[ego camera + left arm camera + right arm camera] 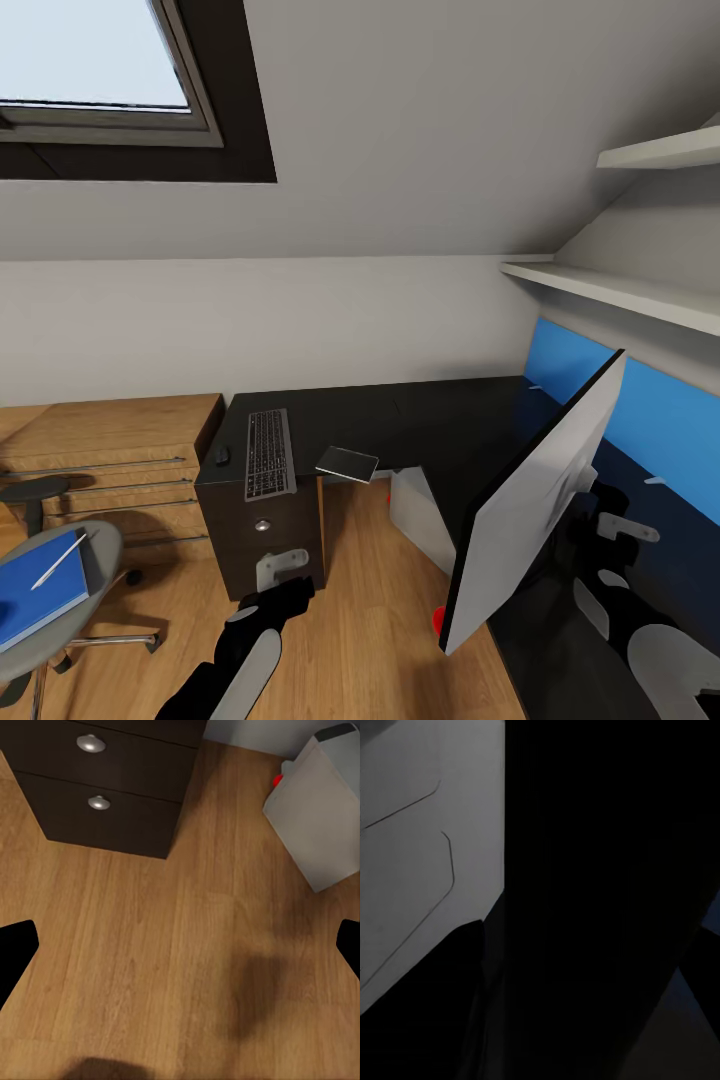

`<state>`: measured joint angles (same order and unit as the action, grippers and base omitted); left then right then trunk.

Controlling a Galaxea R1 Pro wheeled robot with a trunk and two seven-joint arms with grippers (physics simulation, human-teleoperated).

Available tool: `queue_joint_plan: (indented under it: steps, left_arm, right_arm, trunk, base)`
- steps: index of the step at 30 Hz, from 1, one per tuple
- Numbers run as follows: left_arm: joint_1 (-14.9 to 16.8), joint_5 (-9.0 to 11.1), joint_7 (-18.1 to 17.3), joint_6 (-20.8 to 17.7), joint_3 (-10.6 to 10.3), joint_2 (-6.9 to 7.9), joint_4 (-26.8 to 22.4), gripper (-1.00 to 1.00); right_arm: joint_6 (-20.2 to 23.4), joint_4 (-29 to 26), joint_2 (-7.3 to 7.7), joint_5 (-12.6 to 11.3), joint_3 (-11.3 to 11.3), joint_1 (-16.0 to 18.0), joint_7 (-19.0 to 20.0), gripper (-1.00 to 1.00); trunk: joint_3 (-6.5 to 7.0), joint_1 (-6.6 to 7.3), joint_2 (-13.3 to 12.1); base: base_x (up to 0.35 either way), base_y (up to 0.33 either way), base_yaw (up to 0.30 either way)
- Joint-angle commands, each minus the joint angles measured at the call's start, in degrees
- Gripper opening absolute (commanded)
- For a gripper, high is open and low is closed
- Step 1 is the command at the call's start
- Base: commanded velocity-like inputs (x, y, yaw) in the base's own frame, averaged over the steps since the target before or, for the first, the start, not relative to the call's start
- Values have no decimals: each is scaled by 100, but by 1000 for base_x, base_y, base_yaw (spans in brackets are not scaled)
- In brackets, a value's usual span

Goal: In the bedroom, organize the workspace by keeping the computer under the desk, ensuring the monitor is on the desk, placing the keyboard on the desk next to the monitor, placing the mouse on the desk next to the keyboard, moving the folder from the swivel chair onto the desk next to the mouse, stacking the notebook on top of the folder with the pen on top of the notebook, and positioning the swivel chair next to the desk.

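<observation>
The monitor [535, 500] hangs tilted over the right wing of the black desk [430, 420], silver-white back toward me, lower corner past the desk's edge. My right gripper [598, 497] is behind it at the black stand, shut on the monitor, whose pale back [412, 832] shows close up. The keyboard [270, 453] lies on the desk's left end with the mouse [222, 456] to its left and a flat grey notebook [347, 464] to its right. The blue folder [40, 600] with the white pen [60, 560] rests on the swivel chair [100, 545]. My left gripper [283, 566] [180, 952] is open above the floor.
The white computer [420, 510] [322, 817] stands on the wooden floor under the desk, a small red object [438, 618] near it. The black drawer unit [262, 540] [112, 787] is just ahead of my left gripper. Light wooden cabinets [110, 450] line the left wall. Shelves [620, 290] run above the blue panel.
</observation>
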<state>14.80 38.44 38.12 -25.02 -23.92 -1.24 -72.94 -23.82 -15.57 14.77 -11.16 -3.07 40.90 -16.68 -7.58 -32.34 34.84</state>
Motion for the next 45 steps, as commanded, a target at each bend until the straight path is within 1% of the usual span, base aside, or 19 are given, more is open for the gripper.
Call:
queue_joint_plan:
  steps: [1, 24, 30, 45]
  left_arm:
    - [6, 41, 46, -12, -8, 1, -5, 100]
    - [6, 31, 46, -12, -46, -7, 7, 100]
    - [6, 37, 46, -12, -53, -7, 8, 100]
    - [6, 41, 46, -12, -61, -7, 8, 100]
  right_arm:
    - [-40, 7, 0, -44, 8, 5, 18, -100]
    - [-44, 2, -18, -27, 25, 5, 25, -100]
    - [-43, 3, -18, -27, 25, 5, 25, -100]
    - [-60, 2, -24, -7, 39, 5, 25, -100]
  trunk:
    - [-10, -2, 9]
    - [-10, -2, 9]
    - [-10, -2, 9]
    - [-10, -2, 9]
  base:
    - [0, 0, 0]
    - [-6, 0, 0]
    - [-243, 0, 0]
    - [-329, 0, 0]
